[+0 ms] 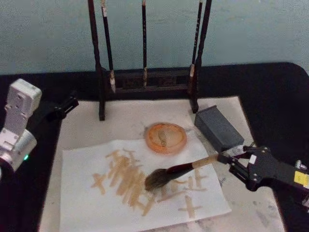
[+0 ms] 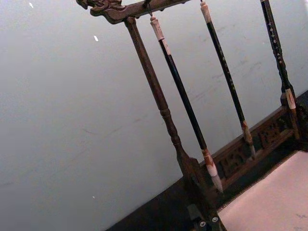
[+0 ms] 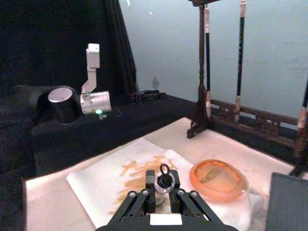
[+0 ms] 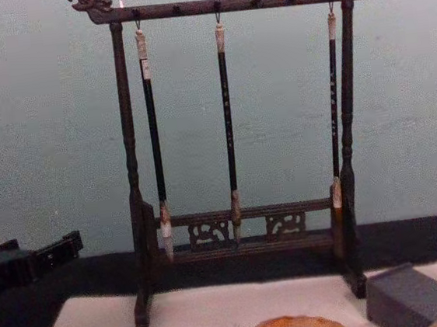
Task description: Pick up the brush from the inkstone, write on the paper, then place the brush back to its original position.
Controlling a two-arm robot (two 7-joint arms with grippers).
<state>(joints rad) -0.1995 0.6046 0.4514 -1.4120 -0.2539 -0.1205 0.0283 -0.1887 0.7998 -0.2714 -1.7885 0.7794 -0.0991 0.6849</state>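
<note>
Black-draped surface (image 1: 282,101): at lower right the right tool (image 1: 231,161) is clamped on the brush (image 1: 183,169), whose axis slants down-left to its head over the paper (image 1: 82,203), inkstone (image 1: 181,143) just above it, left tool (image 1: 65,106) parked far left.

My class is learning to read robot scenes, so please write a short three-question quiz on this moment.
1. True or false: the brush head is over the paper, not in the inkstone.
2. Which gripper holds the brush handle?
3. Slim brushes hanging on the rack: A two, B three, C four.
Key: 1 true. 2 the right gripper; the left gripper is parked off to the left. 3 B.
</note>
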